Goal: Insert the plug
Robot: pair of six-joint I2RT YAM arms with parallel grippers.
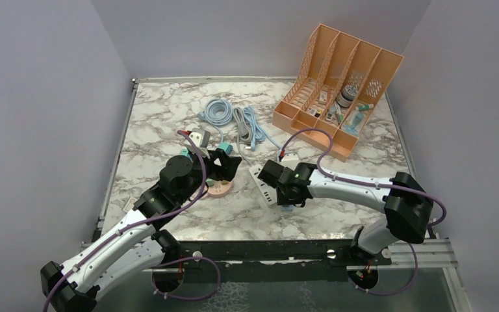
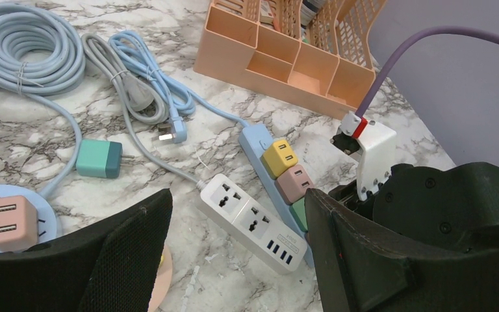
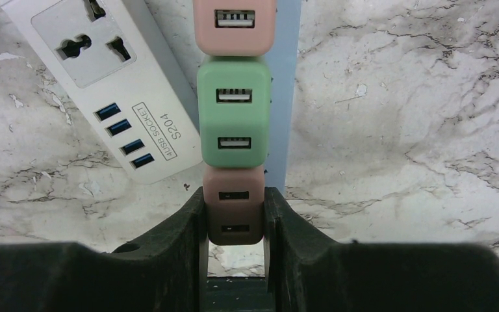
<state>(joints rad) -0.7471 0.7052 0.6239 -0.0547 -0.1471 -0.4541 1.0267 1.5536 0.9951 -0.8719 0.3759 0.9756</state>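
My right end effector (image 3: pixel 235 201) holds the brown plug (image 3: pixel 235 224) on the blue strip (image 3: pixel 290 84); next, I think, open and let go of it. The left end effector (image 2: pixel 237 260) stands wide.

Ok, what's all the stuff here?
Table: one, marble, underneath.
Organiser: one, orange, far right.
Pale blue cable: one, coiled, far middle.
Grey cable: one, beside it.
Blue cable: one, beside those.
Teal block: one, near coil.
Round hub: one, pale blue, centre left, salmon charger on top.
White power strip: one, centre.
Blue power strip: one, alongside it.
Yellow charger, pink charger, green charger: one each, on it.
Brownish-pink charger: one, strip's end.
Left tool: black, open.
Right tool: black, gripping that charger.
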